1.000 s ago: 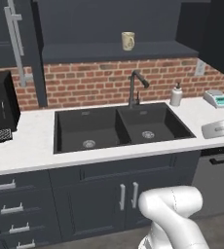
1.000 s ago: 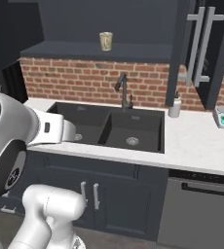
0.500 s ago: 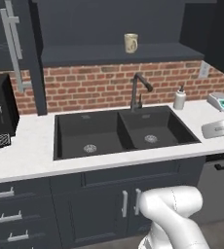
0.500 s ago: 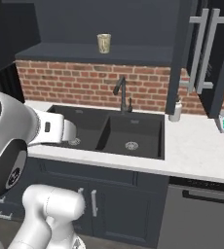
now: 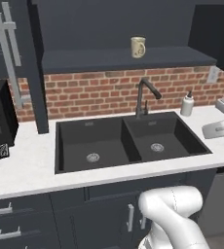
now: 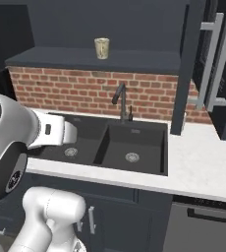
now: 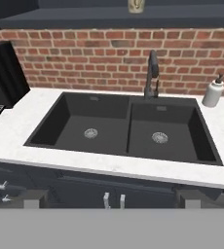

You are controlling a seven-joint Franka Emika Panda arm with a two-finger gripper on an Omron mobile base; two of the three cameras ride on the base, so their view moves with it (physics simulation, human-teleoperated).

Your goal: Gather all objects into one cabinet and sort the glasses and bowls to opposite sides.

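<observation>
One small cream patterned mug (image 5: 138, 47) stands upright on the dark inner shelf of the open slate-grey wall cabinet (image 5: 123, 59), long axis vertical, handle turned to the right in the left base view. By the look of it, gathering has hardly begun. Below lies the black double sink (image 5: 126, 143). Gripper jaws spread wide, holding nothing.

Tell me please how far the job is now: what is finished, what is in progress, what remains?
Done: the cream mug already stands on the dark shelf of the open cabinet above the sink.
In hand: nothing; the gripper is open and empty, facing the sink.
Left: the other mugs and the bowl are not in these pictures, so gathering and sorting them looks still to do.
</observation>
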